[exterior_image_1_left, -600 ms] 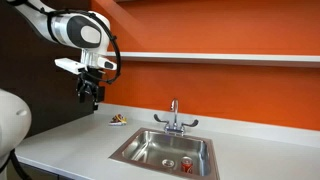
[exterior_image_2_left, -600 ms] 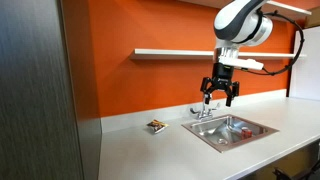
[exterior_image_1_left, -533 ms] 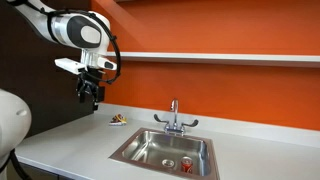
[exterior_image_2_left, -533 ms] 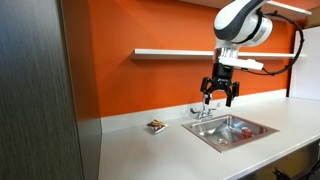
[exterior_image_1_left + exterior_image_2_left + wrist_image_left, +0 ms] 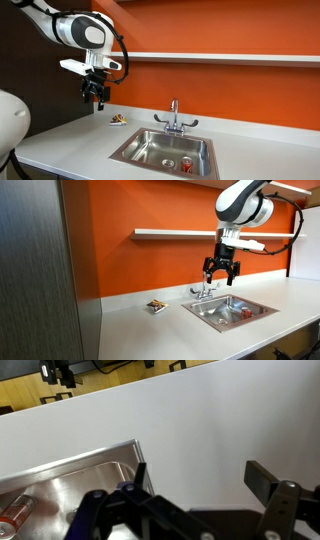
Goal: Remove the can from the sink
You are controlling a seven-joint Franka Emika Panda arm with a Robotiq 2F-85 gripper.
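Observation:
The small red can [image 5: 187,160] lies on the floor of the steel sink [image 5: 150,152], near its front right part. It also shows in an exterior view [image 5: 241,310] inside the sink [image 5: 214,314], and at the lower left of the wrist view [image 5: 15,512] in the basin [image 5: 80,472]. My gripper [image 5: 97,99] hangs open and empty high above the counter, to the side of the sink and well apart from the can. In an exterior view the gripper [image 5: 220,276] is above the faucet area. In the wrist view its two fingers [image 5: 200,478] are spread over bare counter.
A chrome two-handled faucet [image 5: 173,118] stands behind the basin. A small crumpled snack bag sits on the pale counter near the orange wall, and it also shows in an exterior view [image 5: 155,306]. A shelf [image 5: 170,232] runs along the wall.
The gripper has shifted slightly toward the sink side and stays open. The can has not moved.

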